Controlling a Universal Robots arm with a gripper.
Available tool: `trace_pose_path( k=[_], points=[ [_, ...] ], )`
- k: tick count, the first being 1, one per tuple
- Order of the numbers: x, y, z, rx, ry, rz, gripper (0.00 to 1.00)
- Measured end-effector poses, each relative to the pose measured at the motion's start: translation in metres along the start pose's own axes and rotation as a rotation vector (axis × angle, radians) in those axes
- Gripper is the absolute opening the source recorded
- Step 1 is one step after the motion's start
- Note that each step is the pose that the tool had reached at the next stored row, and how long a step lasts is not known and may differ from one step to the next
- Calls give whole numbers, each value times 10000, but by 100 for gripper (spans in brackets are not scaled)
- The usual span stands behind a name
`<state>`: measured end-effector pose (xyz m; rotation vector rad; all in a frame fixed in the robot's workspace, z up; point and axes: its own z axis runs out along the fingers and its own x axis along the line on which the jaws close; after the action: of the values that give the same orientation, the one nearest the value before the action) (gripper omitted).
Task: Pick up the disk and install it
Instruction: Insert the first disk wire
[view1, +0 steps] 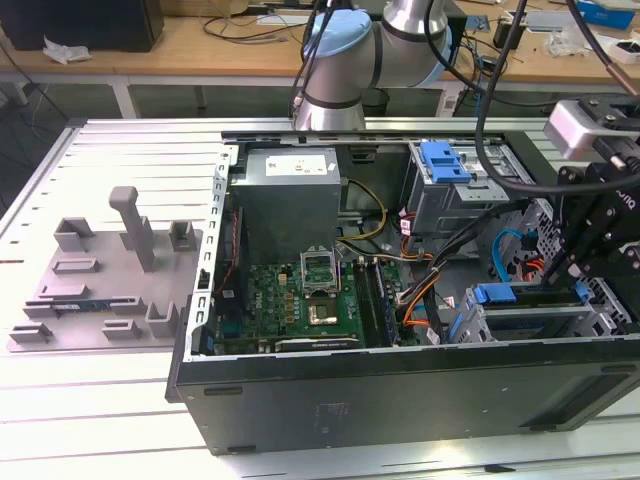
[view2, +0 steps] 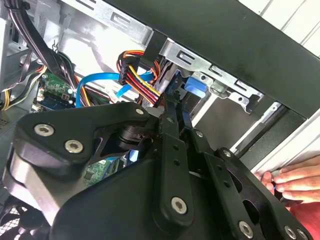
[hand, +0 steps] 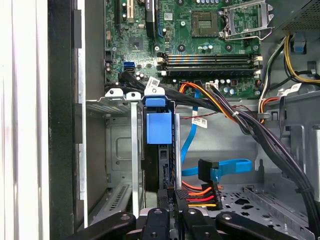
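The disk (hand: 159, 132) stands on edge in a slot of the metal drive cage (hand: 117, 97), with its blue plastic frame towards the motherboard. My gripper (hand: 171, 200) is right over it, the fingers shut on its near edge. In the second wrist view the black fingers (view2: 172, 120) run close together down to the disk's blue frame (view2: 194, 90). In the exterior view the gripper (view1: 578, 275) hangs over the drive cage (view1: 520, 325) at the case's right end, and the disk's top edge shows in the cage.
The open computer case (view1: 400, 385) holds a motherboard (view1: 300, 300), a grey power supply (view1: 290, 195) and a second blue-tabbed bay (view1: 445, 160). Orange, red and blue cables (hand: 210, 185) cross beside the cage. A person's hand (view2: 295, 180) is beyond the case edge. A grey fixture tray (view1: 100, 290) lies at the exterior view's left.
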<state>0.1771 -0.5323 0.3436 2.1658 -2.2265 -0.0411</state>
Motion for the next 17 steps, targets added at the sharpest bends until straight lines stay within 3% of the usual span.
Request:
trace_pose_path(
  k=[9, 17],
  points=[
    [0, -1, 13, 0, 0, 0, 16],
    [1, 11, -19, 0, -1, -1, 16]
  ],
)
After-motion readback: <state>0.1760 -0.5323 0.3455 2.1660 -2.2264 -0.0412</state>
